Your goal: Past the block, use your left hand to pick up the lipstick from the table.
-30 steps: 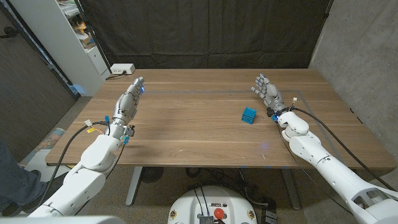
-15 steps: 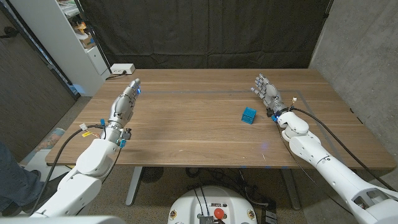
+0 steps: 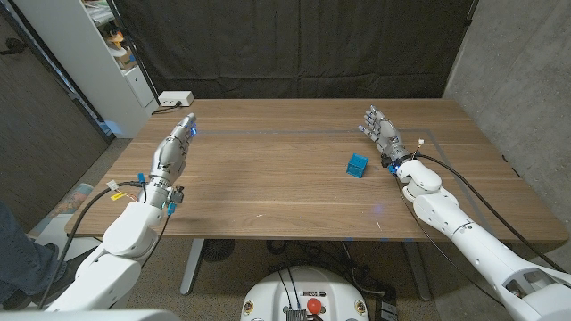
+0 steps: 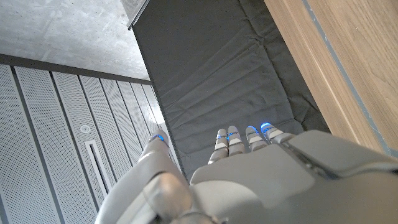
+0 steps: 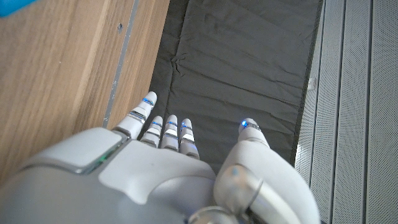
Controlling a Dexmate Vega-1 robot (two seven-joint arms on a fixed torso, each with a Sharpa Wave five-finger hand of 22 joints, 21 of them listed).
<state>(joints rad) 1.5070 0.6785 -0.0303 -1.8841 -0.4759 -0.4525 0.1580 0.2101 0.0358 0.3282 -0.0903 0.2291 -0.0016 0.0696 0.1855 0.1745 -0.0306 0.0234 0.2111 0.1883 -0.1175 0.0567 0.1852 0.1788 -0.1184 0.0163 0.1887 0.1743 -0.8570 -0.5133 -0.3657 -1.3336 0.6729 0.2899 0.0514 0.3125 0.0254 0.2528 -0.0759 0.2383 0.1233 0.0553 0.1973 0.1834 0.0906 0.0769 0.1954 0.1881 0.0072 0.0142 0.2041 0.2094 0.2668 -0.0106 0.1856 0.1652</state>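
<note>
A small blue block [image 3: 357, 164] stands on the wooden table [image 3: 268, 183], right of the middle. My right hand [image 3: 382, 132] is just beyond and to the right of the block, held over the table with its fingers straight and apart, holding nothing. Over the table's left side, my left hand [image 3: 176, 145] reaches forward with straight fingers and nothing in it. In the left wrist view the left hand [image 4: 249, 168] points at the dark curtain past the table's edge. In the right wrist view the right hand [image 5: 155, 168] is empty, and a corner of the block [image 5: 11, 5] shows.
A white box with a cable [image 3: 174, 98] lies at the table's back left corner. A white shelf unit [image 3: 111, 49] stands beyond the left edge. A black curtain [image 3: 294, 45] hangs behind the table, and a concrete wall [image 3: 517, 71] rises on the right.
My left arm has drifted a little to the left, toward the table's left edge, hand still empty. The right hand and the block have not moved.
</note>
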